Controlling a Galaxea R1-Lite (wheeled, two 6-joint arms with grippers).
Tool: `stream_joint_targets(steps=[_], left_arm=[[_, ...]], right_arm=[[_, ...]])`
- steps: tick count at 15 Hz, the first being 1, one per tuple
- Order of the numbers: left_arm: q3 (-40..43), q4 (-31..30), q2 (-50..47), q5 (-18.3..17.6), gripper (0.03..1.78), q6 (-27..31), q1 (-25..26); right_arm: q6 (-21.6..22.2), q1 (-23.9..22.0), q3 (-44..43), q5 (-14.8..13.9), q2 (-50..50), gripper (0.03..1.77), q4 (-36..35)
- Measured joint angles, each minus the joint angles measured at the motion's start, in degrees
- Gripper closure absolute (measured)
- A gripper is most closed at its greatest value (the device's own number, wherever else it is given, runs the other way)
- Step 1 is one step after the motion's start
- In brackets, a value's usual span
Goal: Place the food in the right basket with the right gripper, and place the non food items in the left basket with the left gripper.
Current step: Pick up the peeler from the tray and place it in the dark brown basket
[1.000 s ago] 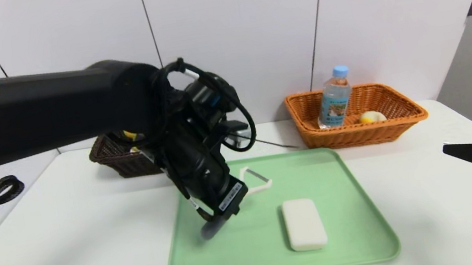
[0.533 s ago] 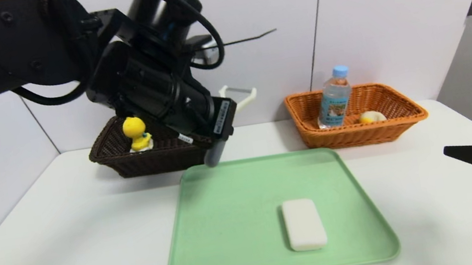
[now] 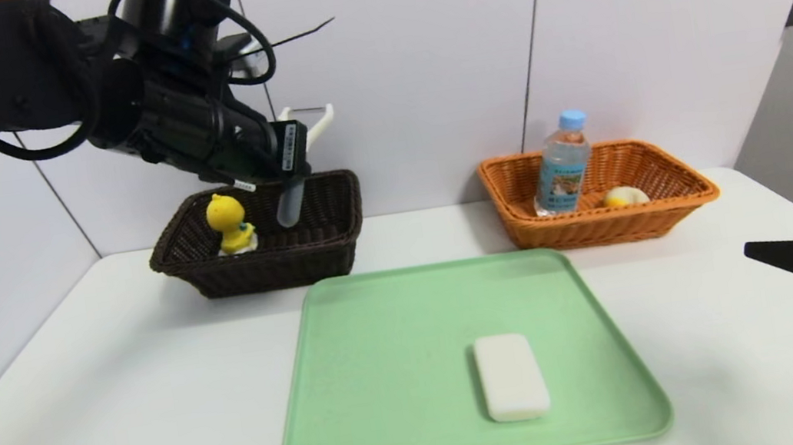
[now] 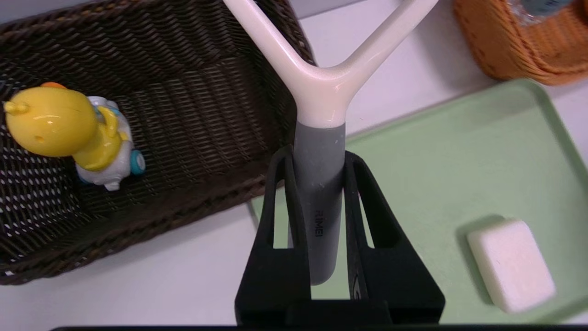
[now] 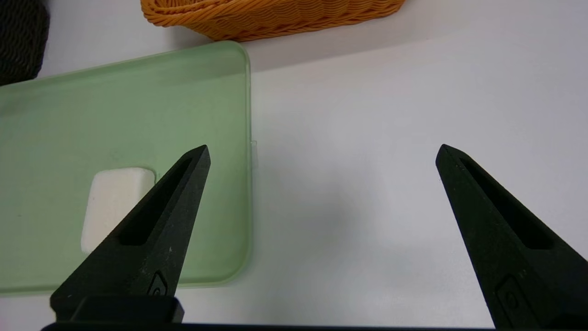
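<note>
Lifted from the green tray (image 3: 403, 377) since the earlier frame, the peeler (image 4: 320, 197) now hangs in the left claw (image 4: 319, 158), its grey handle pinched between the fingers. In the head view the black arm hides part of the peeler and the claw's fingers; the left wrist view cuts off the peeler's far end.

Beneath the left claw is the dark brown basket (image 3: 271, 271), holding a yellow duck toy (image 3: 230, 222), which is cut off nowhere in the head view. Well apart from that claw, the orange-tan basket (image 3: 599, 231) holds a bottle (image 3: 562, 172) and a bun (image 3: 626, 196), the bun's lower part hidden by the rim.

A white bar (image 3: 511, 377) lies on the tray, between the two claws. The right claw (image 5: 323, 154), wide and holding nothing, hovers above the white surface (image 3: 121, 416), mostly cropped in the head view.
</note>
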Motion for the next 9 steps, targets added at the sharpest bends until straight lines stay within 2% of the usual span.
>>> stream_joint_targets(steps=[3, 7, 9], left_arm=[[0.00, -4.39, 3.72, -0.30, 1.55, 0.13, 4.66], [0.00, -7.45, 8.39, -0.99, 1.55, 0.52, 7.61], [0.01, -8.11, 10.53, -1.32, 1.55, 0.55, 8.59]], right_arm=[[0.16, 0.00, -0.11, -0.13, 0.22, 0.10, 0.00], [0.33, -0.02, -1.18, 0.39, 0.52, 0.10, -0.68], [0.38, -0.02, -1.10, 0.57, 0.99, 0.10, -3.61]])
